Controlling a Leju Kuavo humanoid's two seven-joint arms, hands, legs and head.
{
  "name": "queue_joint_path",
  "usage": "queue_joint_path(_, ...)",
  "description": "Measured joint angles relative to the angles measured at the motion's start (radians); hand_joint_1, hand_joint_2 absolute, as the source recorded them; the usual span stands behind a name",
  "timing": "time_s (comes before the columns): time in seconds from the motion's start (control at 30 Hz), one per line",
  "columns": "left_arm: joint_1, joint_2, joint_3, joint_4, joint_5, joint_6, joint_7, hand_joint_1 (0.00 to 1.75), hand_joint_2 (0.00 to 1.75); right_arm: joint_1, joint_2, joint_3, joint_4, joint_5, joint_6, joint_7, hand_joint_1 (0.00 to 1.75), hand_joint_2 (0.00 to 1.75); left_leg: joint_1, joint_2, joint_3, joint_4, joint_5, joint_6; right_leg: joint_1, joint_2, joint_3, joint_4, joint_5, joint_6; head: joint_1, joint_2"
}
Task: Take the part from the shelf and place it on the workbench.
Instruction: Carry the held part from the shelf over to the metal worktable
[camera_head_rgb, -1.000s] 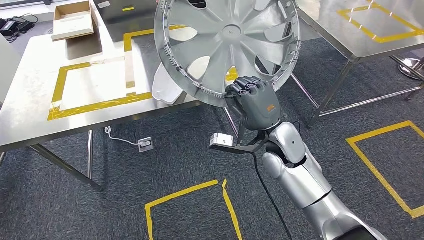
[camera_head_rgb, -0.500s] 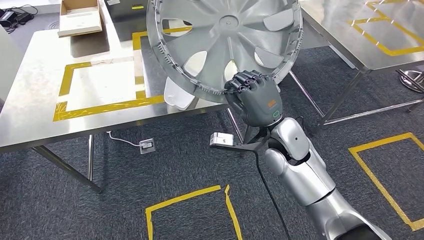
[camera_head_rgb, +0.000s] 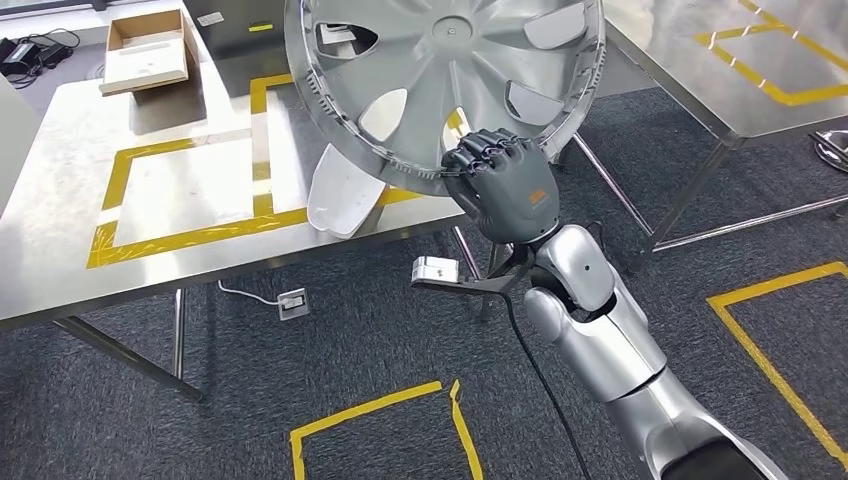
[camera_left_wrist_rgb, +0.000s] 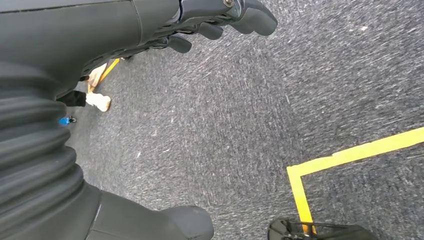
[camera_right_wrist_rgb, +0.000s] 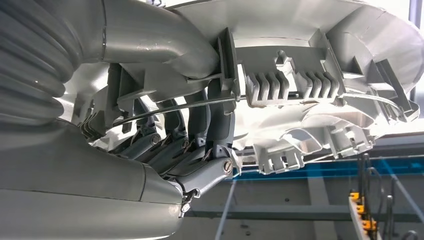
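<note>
Right hand: the right hand grips the rim of the wheel cover at about 6 o'clock of the disc; its fingers are curled tight around the edge.
Wheel cover: silver, tilted, held in the air above the right end of the workbench.
Left hand: the left hand hangs over the grey carpet, fingers apart, holding nothing.
Workbench: steel top with yellow tape squares; a cardboard box at 11 o'clock, a white part near the front edge.
</note>
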Motion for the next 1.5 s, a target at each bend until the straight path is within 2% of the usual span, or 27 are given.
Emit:
queue_joint_path(0.07,0.0,0.0,0.0,0.0,0.0,0.0,0.0,0.0,1.75,-0.001,0.001,0.002,0.003,0.0,0.001,0.0,1.75,1.75,0.001,0.002,0.039,-0.124,0.095,0.002,-0.001,0.001,0.021,0.001,-0.017,0.006,0.0,0.0)
queue_joint_path(0.1,0.0,0.0,0.0,0.0,0.0,0.0,0.0,0.0,1.75,-0.002,0.002,0.002,0.004,0.0,0.001,0.001,1.75,1.75,0.001,0.003,0.067,-0.194,0.129,0.004,0.001,0.001,0.028,0.004,-0.026,0.011,-0.001,0.0)
queue_joint_path(0.13,0.0,0.0,0.0,0.0,0.0,0.0,0.0,0.0,1.75,-0.004,0.003,0.003,0.004,0.0,0.001,0.001,1.75,1.75,0.001,0.003,0.087,-0.243,0.147,0.008,0.003,0.002,0.031,0.006,-0.032,0.016,-0.003,0.0)
queue_joint_path(0.17,-0.001,0.0,0.0,0.0,0.0,0.0,0.0,0.0,1.75,-0.007,0.003,0.003,0.004,0.0,0.001,0.001,1.75,1.75,0.0,0.003,0.097,-0.268,0.149,0.014,0.006,0.003,0.031,0.008,-0.037,0.021,-0.003,0.0)
queue_joint_path(0.27,-0.001,-0.001,0.0,0.0,0.0,0.0,0.0,0.0,1.75,-0.012,0.004,0.005,0.005,0.0,0.002,0.0,1.75,1.75,-0.001,0.002,0.104,-0.274,0.135,0.037,0.006,0.003,0.035,0.008,-0.047,0.037,-0.002,0.0)
queue_joint_path(0.33,-0.002,-0.003,0.0,0.0,0.0,0.0,0.001,0.0,1.75,-0.016,0.004,0.008,0.005,0.001,0.002,0.0,1.75,1.75,0.003,0.001,0.115,-0.277,0.127,0.052,0.003,0.002,0.015,0.059,-0.074,0.049,0.001,0.0)
queue_joint_path(0.43,-0.003,-0.003,0.0,0.0,0.0,0.0,0.008,0.0,1.75,-0.024,0.007,0.017,0.012,0.036,-0.008,0.011,1.75,1.75,0.003,0.001,0.127,-0.277,0.114,0.06,0.0,0.002,-0.104,0.26,-0.143,0.058,0.005,0.0)
queue_joint_path(0.47,-0.002,-0.002,0.0,0.0,0.002,0.0,0.01,0.0,1.75,-0.027,0.009,0.022,0.018,0.053,-0.013,0.018,1.75,1.75,0.003,0.0,0.132,-0.277,0.109,0.06,0.0,0.002,-0.137,0.302,-0.144,0.058,0.005,0.0)
queue_joint_path(0.5,-0.001,-0.002,0.0,0.0,0.003,0.0,0.01,0.0,1.75,-0.03,0.012,0.027,0.024,0.067,-0.016,0.024,1.75,1.75,0.003,-0.001,0.139,-0.277,0.104,0.059,0.0,0.001,-0.151,0.305,-0.123,0.057,0.005,0.0)
queue_joint_path(0.53,-0.001,-0.002,0.0,0.0,0.006,0.0,0.006,0.0,1.75,-0.034,0.015,0.032,0.032,0.077,-0.019,0.03,1.75,1.75,0.002,-0.002,0.148,-0.277,0.098,0.057,0.0,0.001,-0.144,0.265,-0.081,0.054,0.005,0.0)
queue_joint_path(0.6,-0.001,-0.002,0.0,0.0,0.011,0.001,-0.004,0.0,1.75,-0.047,0.026,0.043,0.053,0.087,-0.028,0.034,1.75,1.75,0.002,-0.004,0.165,-0.277,0.086,0.051,0.003,0.001,-0.091,0.123,0.008,0.042,0.004,0.0)
queue_joint_path(0.67,-0.003,-0.001,0.0,0.0,0.017,0.003,-0.012,0.0,1.75,-0.072,0.041,0.059,0.09,0.084,-0.048,0.025,1.75,1.75,0.001,-0.004,0.17,-0.278,0.078,0.04,0.01,0.001,-0.051,0.027,0.039,0.031,0.003,0.0)
queue_joint_path(0.73,-0.003,0.0,0.0,0.0,0.021,0.004,-0.015,0.0,1.75,-0.102,0.06,0.078,0.137,0.07,-0.067,0.01,1.75,1.75,0.001,-0.002,0.172,-0.282,0.075,0.027,0.015,0.003,-0.044,0.009,0.031,0.023,0.003,0.0)
queue_joint_path(0.8,-0.003,0.001,0.0,-0.001,0.022,0.004,-0.015,0.0,1.75,-0.128,0.08,0.093,0.184,0.058,-0.076,0.002,1.75,1.75,0.001,0.0,0.17,-0.275,0.069,0.016,0.009,0.004,-0.035,0.001,0.031,0.013,0.002,0.0)
queue_joint_path(0.83,-0.003,0.001,0.0,-0.001,0.022,0.003,-0.012,0.0,1.75,-0.143,0.092,0.1,0.207,0.053,-0.077,0.001,1.75,1.75,0.001,0.001,0.157,-0.248,0.056,0.011,0.006,0.003,-0.03,-0.005,0.03,0.008,0.002,0.0)
queue_joint_path(0.93,-0.002,0.002,-0.001,0.0,0.017,0.001,0.0,0.0,1.75,-0.179,0.13,0.118,0.278,0.049,-0.099,-0.001,1.75,1.75,0.002,0.002,0.048,-0.063,-0.01,0.0,0.003,0.002,-0.016,-0.008,0.02,-0.003,0.0,0.0)
queue_joint_path(0.97,-0.001,0.002,-0.002,0.0,0.015,0.001,0.004,0.0,1.75,-0.185,0.141,0.123,0.3,0.049,-0.116,-0.003,1.75,1.75,0.002,0.002,0.013,-0.013,-0.017,-0.002,0.003,0.002,-0.011,-0.007,0.015,-0.004,-0.001,0.0)
queue_joint_path(1.0,0.0,0.002,-0.003,0.0,0.015,0.001,0.007,0.0,1.75,-0.188,0.151,0.128,0.319,0.05,-0.136,-0.005,1.75,1.75,0.003,0.002,-0.006,0.002,-0.002,-0.004,0.003,0.002,-0.004,-0.005,0.009,-0.004,-0.001,0.0)
queue_joint_path(1.03,0.001,0.002,-0.004,0.0,0.014,0.001,0.007,0.0,1.75,-0.19,0.159,0.132,0.336,0.05,-0.156,-0.007,1.75,1.75,0.003,0.003,-0.003,-0.025,0.032,-0.004,0.003,0.002,0.004,-0.004,0.002,-0.002,-0.001,0.0)
queue_joint_path(1.1,0.002,0.001,-0.006,0.0,0.014,0.001,0.005,0.0,1.75,-0.194,0.176,0.14,0.365,0.051,-0.187,-0.008,1.75,1.75,0.005,0.003,0.045,-0.156,0.118,-0.004,0.002,0.002,0.02,0.002,-0.015,0.005,-0.001,0.0)
queue_joint_path(1.13,0.001,0.001,-0.006,0.0,0.014,0.002,0.004,0.0,1.75,-0.198,0.183,0.142,0.375,0.051,-0.196,-0.007,1.75,1.75,0.005,0.003,0.07,-0.217,0.144,-0.001,0.004,0.003,0.024,0.006,-0.023,0.01,-0.003,0.0)
queue_joint_path(1.2,0.0,0.0,-0.006,0.001,0.014,0.002,0.003,0.0,1.75,-0.206,0.194,0.147,0.39,0.051,-0.203,-0.007,1.75,1.75,0.004,0.003,0.093,-0.271,0.15,0.011,0.009,0.006,0.024,0.009,-0.033,0.02,-0.004,0.0)
queue_joint_path(1.3,0.0,-0.001,-0.007,0.001,0.014,0.003,0.001,0.0,1.75,-0.211,0.202,0.152,0.403,0.052,-0.205,-0.006,1.75,1.75,0.004,0.001,0.099,-0.273,0.14,0.034,0.008,0.005,0.025,0.014,-0.046,0.035,-0.003,0.0)
queue_joint_path(1.37,-0.002,-0.002,-0.007,0.0,0.013,0.007,-0.004,0.0,1.75,-0.213,0.204,0.156,0.407,0.057,-0.21,-0.002,1.75,1.75,0.008,0.001,0.107,-0.275,0.134,0.047,0.006,0.004,-0.01,0.085,-0.079,0.046,0.0,0.0)
queue_joint_path(1.43,-0.002,-0.001,-0.007,0.0,0.013,0.01,-0.011,0.0,1.75,-0.214,0.204,0.159,0.409,0.065,-0.22,0.004,1.75,1.75,0.007,0.001,0.112,-0.275,0.127,0.053,0.004,0.002,-0.091,0.223,-0.128,0.054,0.002,0.0)
queue_joint_path(1.47,-0.002,-0.001,-0.007,0.0,0.013,0.011,-0.014,0.0,1.75,-0.214,0.204,0.161,0.41,0.067,-0.224,0.007,1.75,1.75,0.007,0.001,0.115,-0.275,0.123,0.054,0.003,0.002,-0.132,0.281,-0.139,0.055,0.002,0.0)
queue_joint_path(1.5,-0.002,-0.001,-0.007,0.0,0.013,0.011,-0.017,0.0,1.75,-0.213,0.204,0.162,0.411,0.069,-0.226,0.009,1.75,1.75,0.006,0.0,0.12,-0.274,0.118,0.054,0.003,0.002,-0.158,0.307,-0.131,0.053,0.003,0.0)
